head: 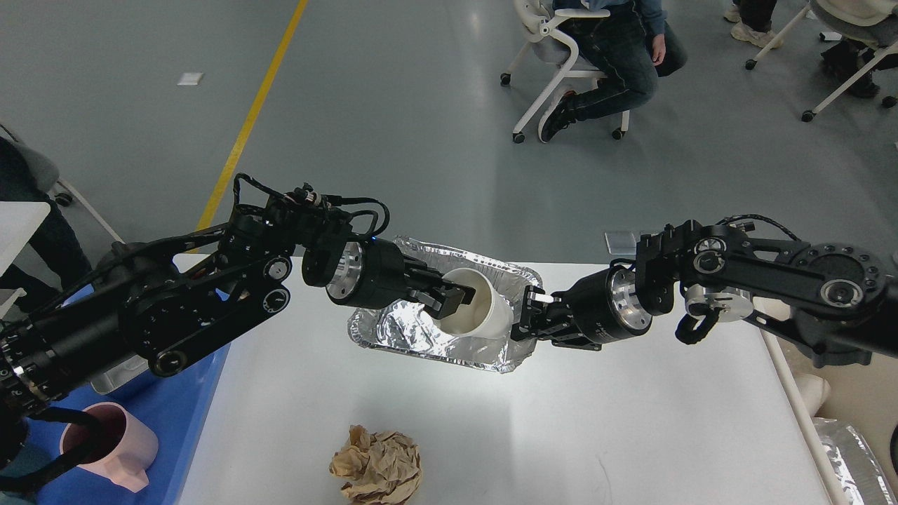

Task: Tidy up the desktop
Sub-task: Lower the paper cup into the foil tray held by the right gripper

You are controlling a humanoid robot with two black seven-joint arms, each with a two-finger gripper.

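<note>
The white desktop (575,421) fills the lower view. A silver foil tray (414,337) is held tilted well above it at the middle back. My right gripper (531,315) is shut on the tray's right rim. My left gripper (456,300) is shut on the rim of a white paper cup (484,315), which stands inside the foil tray. A crumpled brown paper ball (377,466) lies near the front edge.
A blue plastic tray (186,414) at the left holds a pink mug (116,445) and a steel container, mostly hidden by my left arm. A foil object shows at the bottom right, off the table. People on chairs sit on the floor beyond.
</note>
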